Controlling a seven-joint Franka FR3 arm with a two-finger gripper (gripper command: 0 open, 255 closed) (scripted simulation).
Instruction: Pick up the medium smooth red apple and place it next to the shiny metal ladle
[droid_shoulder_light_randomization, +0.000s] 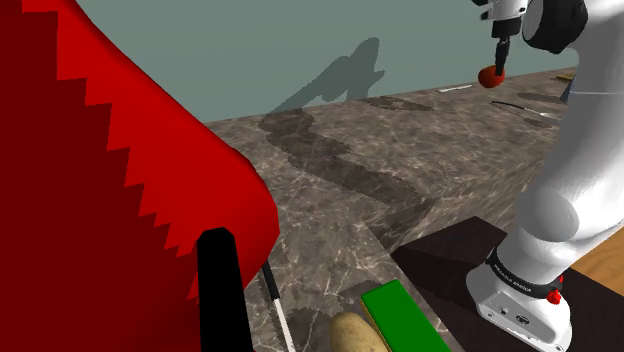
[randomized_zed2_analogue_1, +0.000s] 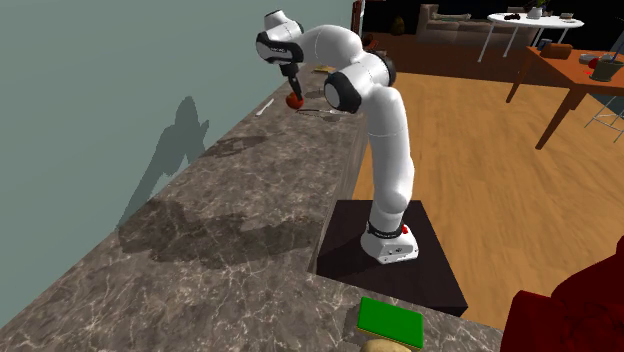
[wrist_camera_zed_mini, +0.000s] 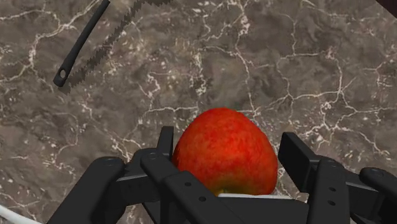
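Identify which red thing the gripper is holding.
The small round apple, clasped in the gripper; the large jagged-edged red object sits far from it.

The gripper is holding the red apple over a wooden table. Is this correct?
Not quite. The gripper is holding the red apple, but over a dark, white-veined marble counter, not a wooden table. The wrist view shows this surface plainly below the apple.

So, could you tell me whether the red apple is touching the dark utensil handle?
Apart. The wrist view shows bare marbled counter between the red apple, clasped by the gripper, and the dark utensil handle.
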